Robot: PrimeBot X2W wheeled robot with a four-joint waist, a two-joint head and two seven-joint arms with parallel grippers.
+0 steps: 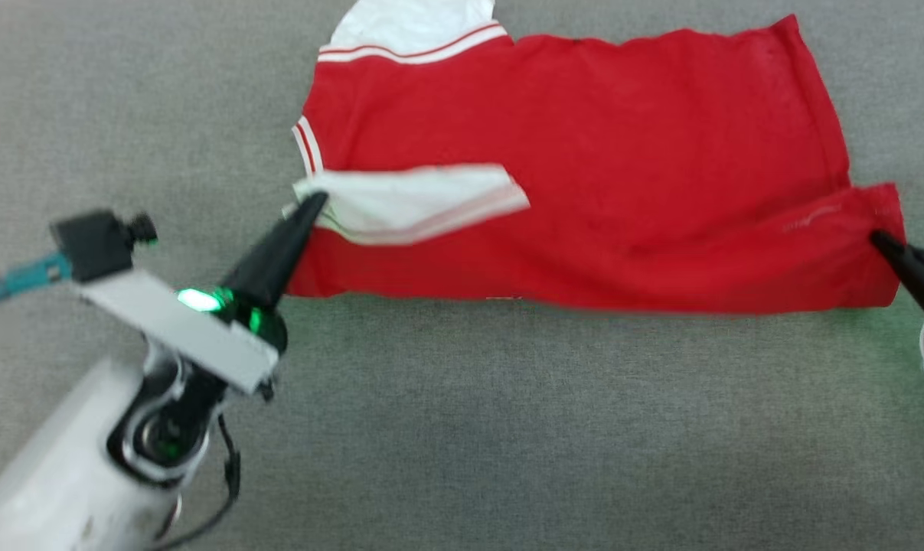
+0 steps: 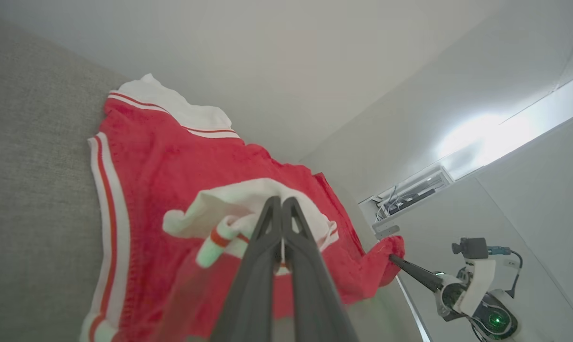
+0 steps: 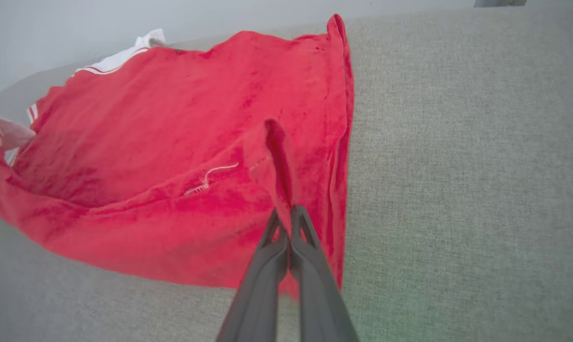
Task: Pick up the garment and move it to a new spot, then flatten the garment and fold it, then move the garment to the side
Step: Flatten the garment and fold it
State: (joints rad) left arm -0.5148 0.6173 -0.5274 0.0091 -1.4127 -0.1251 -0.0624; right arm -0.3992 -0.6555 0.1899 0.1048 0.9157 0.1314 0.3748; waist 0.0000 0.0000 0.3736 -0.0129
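The red soft-fabric jersey shirt with white panels and white-and-red striped trim (image 1: 584, 176) lies spread across the upper half of the head view on the grey woven-cloth desk (image 1: 507, 428), its near edge raised and doubled over the rest. The left hand (image 1: 312, 203), at the left of the frame, is clenched on a white, stripe-edged flap of the shirt that lies over the red body. The right hand (image 1: 879, 239), at the far right edge, is clenched on the shirt's lower right red corner. The shirt thus stretches between the two hands, each pinching one end of its near edge.

The left wrist view adds detail that the head view blurs: the white flap bunches around the closed fingertips, a rolled piece of striped trim sits just beside them, and at the lower right of that frame the other arm's dark fingers nip the far red corner. The right wrist view shows a ridge of red cloth rising from the closed tips, a loose white thread (image 3: 210, 178) on the fabric to their left, and grey desk to their right.
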